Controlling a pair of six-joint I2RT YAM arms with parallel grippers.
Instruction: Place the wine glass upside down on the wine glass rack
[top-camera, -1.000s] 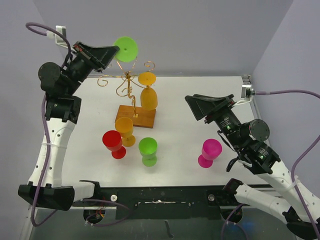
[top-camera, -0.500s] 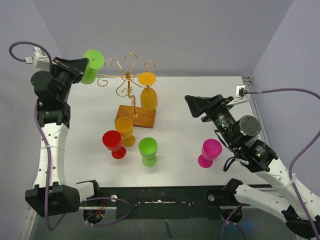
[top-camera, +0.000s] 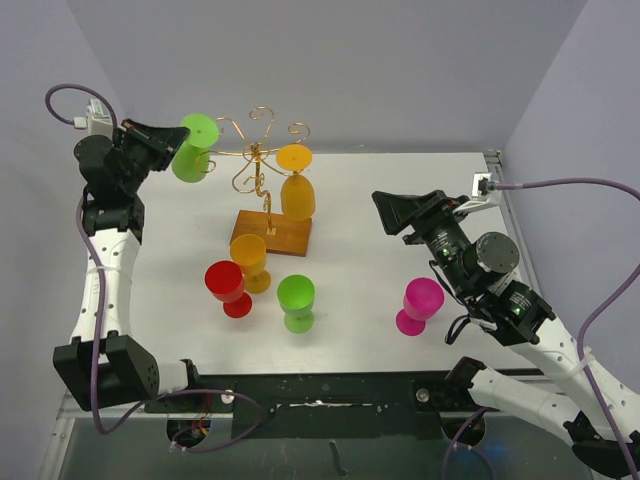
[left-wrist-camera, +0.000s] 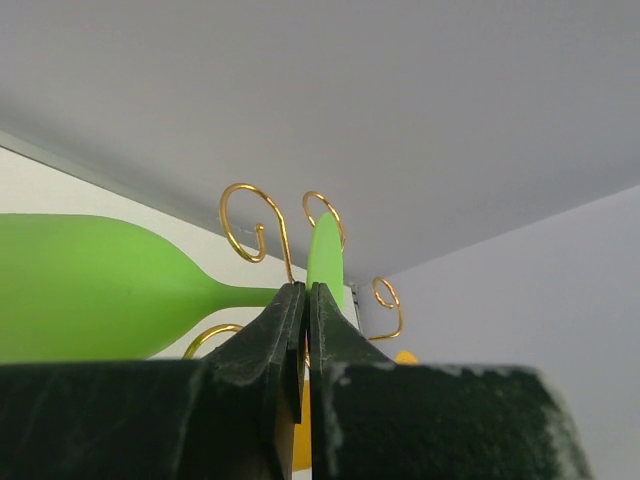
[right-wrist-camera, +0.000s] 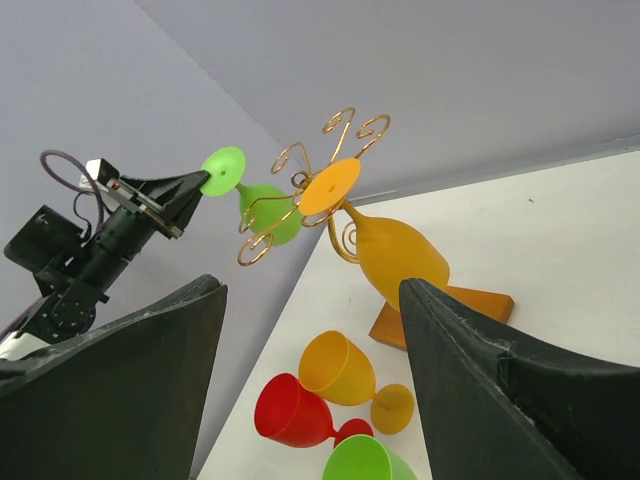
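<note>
Pinching green wine glass by foot, left gripper beside rack, perhaps touching; right gripper spread

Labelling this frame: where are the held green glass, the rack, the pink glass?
green glass (left-wrist-camera: 100, 285), left wrist view, bowl
wine glass rack (top-camera: 275, 238), top view, wooden base
pink glass (top-camera: 423, 297), top view, bowl

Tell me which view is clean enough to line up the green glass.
Top external: even light, sharp; green wine glass and wine glass rack both crisp. Left wrist: dark left gripper fills the bottom, bowl cropped. Right wrist: sharp, tilted, no glare.
</note>
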